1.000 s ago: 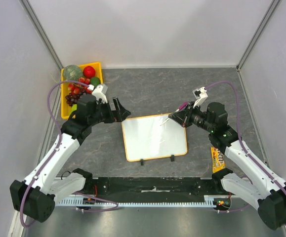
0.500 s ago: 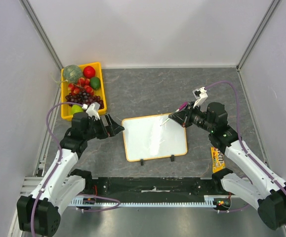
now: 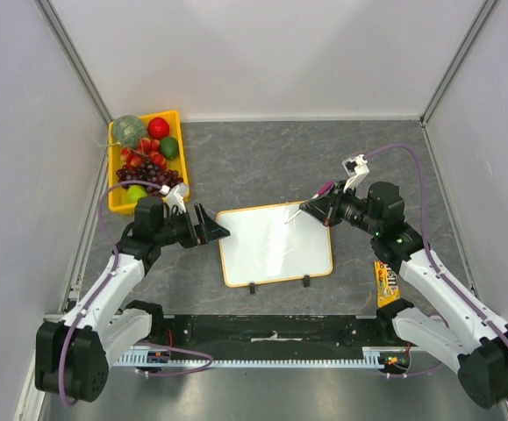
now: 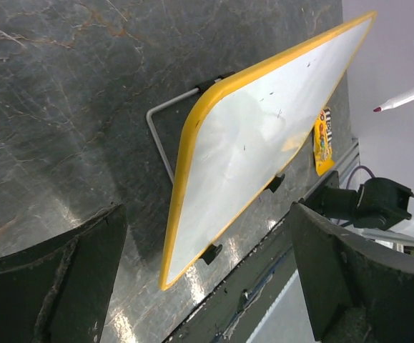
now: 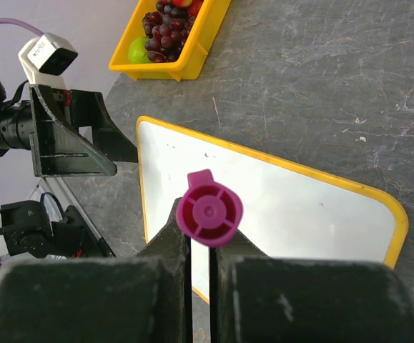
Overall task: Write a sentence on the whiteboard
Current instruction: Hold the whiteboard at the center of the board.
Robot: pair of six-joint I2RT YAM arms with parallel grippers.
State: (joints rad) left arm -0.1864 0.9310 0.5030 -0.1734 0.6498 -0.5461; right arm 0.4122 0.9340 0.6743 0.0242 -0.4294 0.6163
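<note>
The whiteboard [image 3: 275,244] [image 4: 264,128] [image 5: 285,193] stands mid-table with its orange-yellow frame and two black clips [image 3: 252,287] on the near edge. No sentence shows on it; the surface looks blank but for a few specks. My left gripper [image 3: 214,226] [image 4: 205,214] is wide open just off the board's left edge, touching nothing. The right gripper [image 3: 319,209] [image 5: 203,229] is shut on a marker [image 3: 299,213] [image 5: 209,209] with a magenta rear end. Its tip hangs over the board's far half, and the left wrist view shows the marker [image 4: 407,96] in the air.
A yellow tray [image 3: 161,114] [image 5: 192,57] of fruit sits at the far left. A yellow candy packet [image 3: 385,282] [image 4: 322,139] lies right of the board near the right arm. A wire stand [image 4: 156,132] props the board's far edge. Grey walls enclose the table.
The left arm drew back and dropped, carrying its open gripper from the board's far left corner down to the left edge. The right arm and marker stayed still.
</note>
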